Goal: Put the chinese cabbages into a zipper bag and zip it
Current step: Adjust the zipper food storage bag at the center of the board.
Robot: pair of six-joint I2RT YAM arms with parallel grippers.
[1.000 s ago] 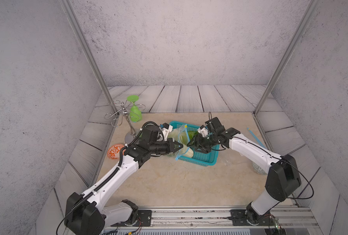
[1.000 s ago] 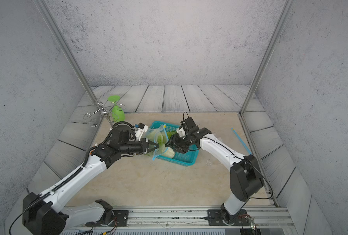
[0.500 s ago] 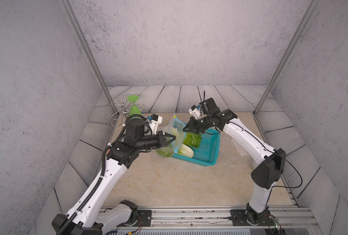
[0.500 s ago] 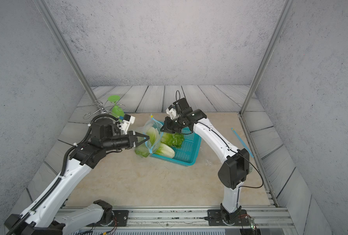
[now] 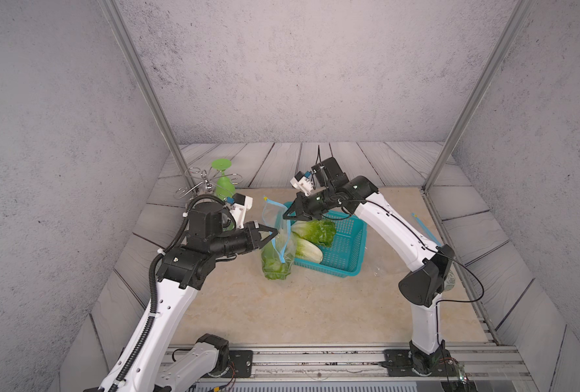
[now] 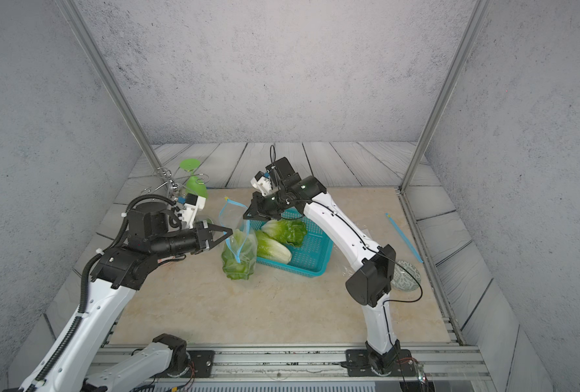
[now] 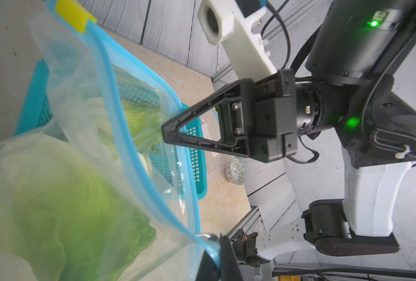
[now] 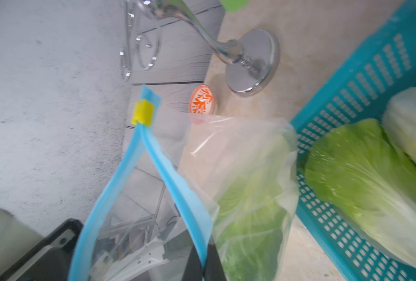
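My left end effector [image 5: 274,232] is pinched fully shut on the zipper bag [image 5: 268,217], gripping the blue lip on the side away from the basket [image 5: 346,244]. My right end effector [image 5: 285,216] is clamped just as tight on the lip next to the basket. I hold the two lips apart so the mouth stays open for loading. The yellow slider [image 8: 142,113] sits at the end of the track, where it cannot block the way.

One cabbage [image 5: 274,266] is already inside. Its weight draws the bag into a hanging pouch, and the bottom seems to touch the desk just beside the basket's near left corner. A greener cabbage [image 5: 316,230] and a paler cabbage [image 5: 308,250] lie side by side in the basket, which stands mid-desk, nearer the far edge.

I judge that one end effector must let go to fetch the next head. The mouth may sag shut once only one lip is held.
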